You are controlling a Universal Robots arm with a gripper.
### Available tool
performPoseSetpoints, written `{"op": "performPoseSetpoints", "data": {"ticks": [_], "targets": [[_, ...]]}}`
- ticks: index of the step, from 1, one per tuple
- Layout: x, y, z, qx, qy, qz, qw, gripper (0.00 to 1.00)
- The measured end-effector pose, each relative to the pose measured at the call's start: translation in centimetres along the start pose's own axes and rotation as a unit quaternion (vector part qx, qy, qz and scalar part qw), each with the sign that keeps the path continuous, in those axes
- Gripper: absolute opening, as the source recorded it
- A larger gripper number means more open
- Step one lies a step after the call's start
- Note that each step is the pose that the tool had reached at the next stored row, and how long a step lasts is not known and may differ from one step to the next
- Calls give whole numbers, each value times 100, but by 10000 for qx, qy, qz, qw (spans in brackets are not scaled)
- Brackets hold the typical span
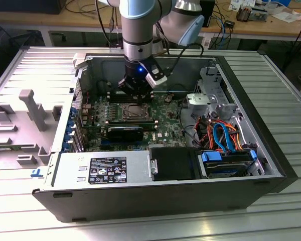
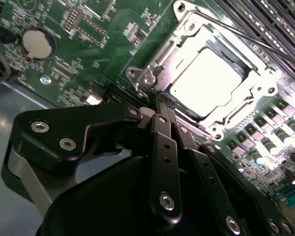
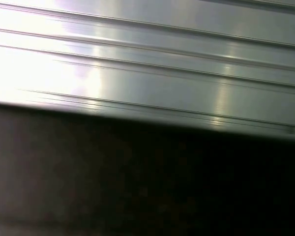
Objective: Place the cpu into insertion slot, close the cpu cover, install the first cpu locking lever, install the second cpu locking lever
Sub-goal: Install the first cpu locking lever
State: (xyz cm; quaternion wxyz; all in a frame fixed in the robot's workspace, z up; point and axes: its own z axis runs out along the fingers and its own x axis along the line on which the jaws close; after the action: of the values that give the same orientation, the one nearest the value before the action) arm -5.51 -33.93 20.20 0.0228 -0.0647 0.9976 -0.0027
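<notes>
In the second wrist view the cpu (image 2: 204, 81) lies flat in the insertion slot (image 2: 143, 78), its silver top glaring. The cpu cover (image 2: 258, 73) is down over it as a silver frame around the chip. A thin wire locking lever (image 2: 236, 30) runs along the socket's far side. My gripper (image 2: 161, 101) is shut, black fingers pressed together, with the tips at the socket's near corner; they pinch nothing there. In the exterior view the gripper (image 1: 136, 96) hangs just over the socket (image 1: 135, 111) on the green board.
The open computer case (image 1: 271, 165) lies on a ribbed metal table. A black graphics card (image 1: 125, 133), a power supply (image 1: 105, 168) and orange and blue cables (image 1: 220, 133) surround the socket. Memory slots (image 2: 270, 19) and a coin battery (image 2: 38, 43) flank it.
</notes>
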Motion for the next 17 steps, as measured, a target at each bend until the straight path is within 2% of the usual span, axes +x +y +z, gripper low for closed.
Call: {"op": "performPoseSetpoints", "data": {"ticks": [3,8,11,17], "targets": [[-70,-8,13,-8,11,-1,10000,11],[-80,4,16,-5,11,-1,10000,11],[-88,10,-14,-6,-6,-2,10000,11],[-89,8,-95,-1,0,-1,10000,11]]}}
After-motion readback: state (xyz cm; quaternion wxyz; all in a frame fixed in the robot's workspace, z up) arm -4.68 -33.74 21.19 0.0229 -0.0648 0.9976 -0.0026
